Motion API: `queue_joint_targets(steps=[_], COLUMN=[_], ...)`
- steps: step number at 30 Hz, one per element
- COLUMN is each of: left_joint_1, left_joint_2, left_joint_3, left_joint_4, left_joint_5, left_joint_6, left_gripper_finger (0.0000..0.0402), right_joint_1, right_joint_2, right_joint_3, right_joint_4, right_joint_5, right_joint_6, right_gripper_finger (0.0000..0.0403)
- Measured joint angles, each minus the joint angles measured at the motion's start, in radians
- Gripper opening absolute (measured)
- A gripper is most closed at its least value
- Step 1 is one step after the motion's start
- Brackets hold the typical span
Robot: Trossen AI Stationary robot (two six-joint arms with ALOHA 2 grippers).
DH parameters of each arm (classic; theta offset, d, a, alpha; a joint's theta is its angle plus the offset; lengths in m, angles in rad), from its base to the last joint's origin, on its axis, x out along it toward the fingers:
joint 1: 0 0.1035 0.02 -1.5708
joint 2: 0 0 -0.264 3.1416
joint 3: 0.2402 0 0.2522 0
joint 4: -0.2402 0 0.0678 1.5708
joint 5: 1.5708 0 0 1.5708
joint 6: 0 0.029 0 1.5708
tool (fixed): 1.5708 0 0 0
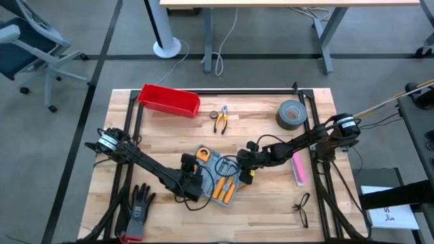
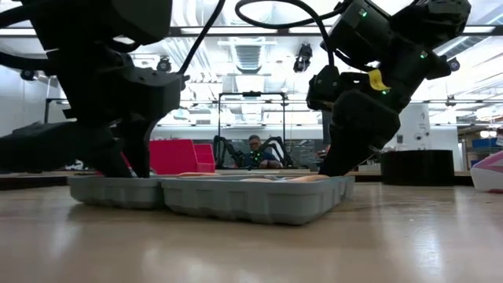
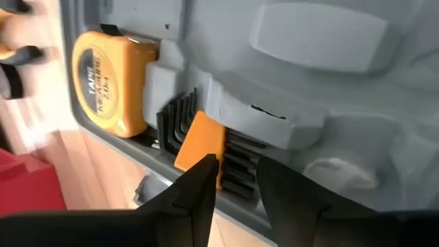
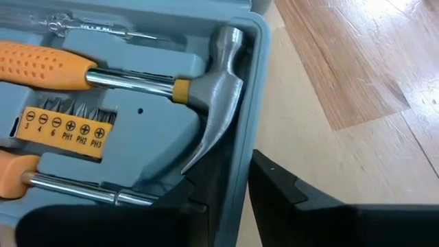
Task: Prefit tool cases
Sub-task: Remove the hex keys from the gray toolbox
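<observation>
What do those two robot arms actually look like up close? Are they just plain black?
Mostly, yes. Both arms are dark, jointed links with black cables looping alongside. The left arm and right arm each carry a silver-white round joint cap near the base. The right one shows a yellow tag and small green lights. Each ends in two flat, angular black fingers.

The tool case (image 1: 215, 175) is lying open at the high view's lower centre, the left gripper (image 1: 192, 184) sitting at its left edge, the right gripper (image 1: 243, 167) at its right; bin (image 1: 169, 100), pliers (image 1: 221, 118) and tape roll (image 1: 292, 114) are lying above it.
</observation>
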State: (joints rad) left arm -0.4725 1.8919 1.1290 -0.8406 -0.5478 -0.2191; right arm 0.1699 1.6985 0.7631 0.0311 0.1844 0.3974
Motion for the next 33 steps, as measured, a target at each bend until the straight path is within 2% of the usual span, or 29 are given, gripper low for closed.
queue_joint_targets(steps=[11, 18, 28, 33], left_joint_1=[-0.006, -0.006, -0.006, -0.005], left_joint_2=[0.001, 0.001, 0.000, 0.000], left_joint_3=[0.023, 0.043, 0.046, 0.037], left_joint_4=[-0.024, -0.060, -0.125, -0.129], left_joint_5=[-0.065, -0.075, -0.098, -0.098], left_joint_6=[-0.022, -0.022, -0.025, -0.025], left_gripper_finger=[0.0114, 0.0113, 0.0113, 0.0113], right_joint_1=[0.000, 0.000, 0.000, 0.000], right_joint_2=[0.000, 0.000, 0.000, 0.000], right_joint_3=[0.000, 0.000, 0.000, 0.000], right_joint_4=[0.004, 0.005, 0.005, 0.005], right_joint_5=[0.000, 0.000, 0.000, -0.001], right_joint_6=[0.000, 0.006, 0.009, 0.011], right_gripper_finger=[0.0062, 0.0049, 0.0066, 0.0058])
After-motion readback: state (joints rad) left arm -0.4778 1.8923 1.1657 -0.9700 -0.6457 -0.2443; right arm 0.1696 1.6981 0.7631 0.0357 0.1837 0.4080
